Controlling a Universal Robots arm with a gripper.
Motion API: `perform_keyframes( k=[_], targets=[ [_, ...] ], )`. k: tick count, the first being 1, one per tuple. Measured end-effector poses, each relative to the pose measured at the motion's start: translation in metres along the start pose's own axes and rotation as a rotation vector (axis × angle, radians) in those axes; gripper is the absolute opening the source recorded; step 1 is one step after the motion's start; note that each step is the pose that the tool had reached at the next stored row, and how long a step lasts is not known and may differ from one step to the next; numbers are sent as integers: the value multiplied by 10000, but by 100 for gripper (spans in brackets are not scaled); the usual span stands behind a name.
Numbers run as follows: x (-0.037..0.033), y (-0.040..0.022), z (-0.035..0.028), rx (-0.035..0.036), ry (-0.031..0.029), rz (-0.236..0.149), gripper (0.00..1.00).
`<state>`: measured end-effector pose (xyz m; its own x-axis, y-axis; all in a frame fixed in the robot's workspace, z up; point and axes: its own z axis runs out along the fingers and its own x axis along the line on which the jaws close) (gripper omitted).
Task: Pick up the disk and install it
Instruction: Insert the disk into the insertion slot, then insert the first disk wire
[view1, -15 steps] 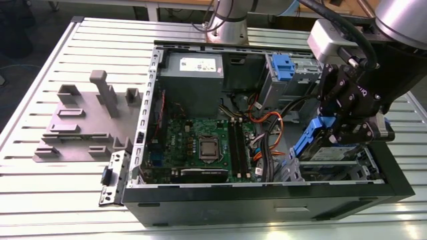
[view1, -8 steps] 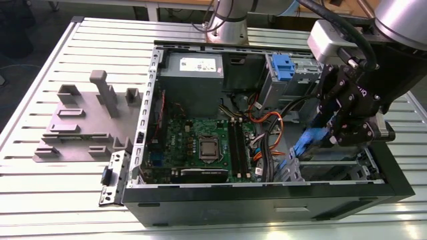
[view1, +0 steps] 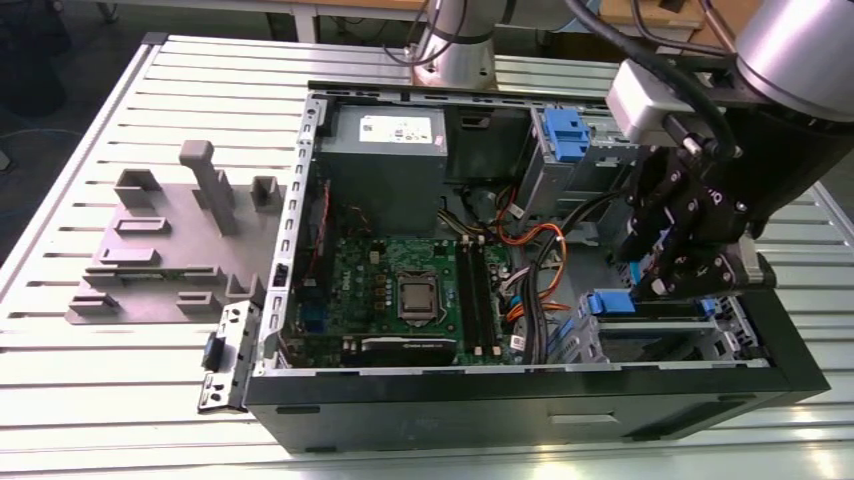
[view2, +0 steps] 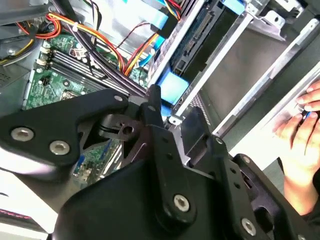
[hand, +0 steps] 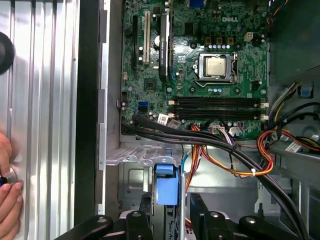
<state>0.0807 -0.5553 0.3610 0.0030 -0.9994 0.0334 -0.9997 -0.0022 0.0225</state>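
The open computer case (view1: 534, 385) lies on its side. My gripper (view1: 657, 292) hangs over the drive cage at the exterior view's right. In the second wrist view the disk (view2: 200, 41) stands edge-on in a cage slot, dark connector edge up, with blue carrier plastic (view2: 174, 86) at its near end. That blue piece (hand: 165, 184) (view1: 611, 302) sits just ahead of my fingertips. The gripper (view2: 175, 107) (hand: 172, 212) is open, its black fingers (hand: 146, 212) apart on either side of the slot, with nothing clamped between them.
Orange and black cables (hand: 225, 155) cross between the motherboard (view1: 400, 290) and the cage. A grey power supply (view1: 387, 140) sits at the back. A grey fixture (view1: 160, 250) stands at the exterior view's left. A person's hand (view2: 300, 135) (hand: 7, 200) rests on the table beside the case.
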Motion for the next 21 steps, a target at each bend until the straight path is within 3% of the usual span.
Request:
perform_keyframes(
  k=[4,9,21],
  targets=[
    [-1,-1,16,2,3,0,36],
    [-1,-1,19,2,1,0,12],
    [-1,-1,27,3,0,0,11]
  ],
)
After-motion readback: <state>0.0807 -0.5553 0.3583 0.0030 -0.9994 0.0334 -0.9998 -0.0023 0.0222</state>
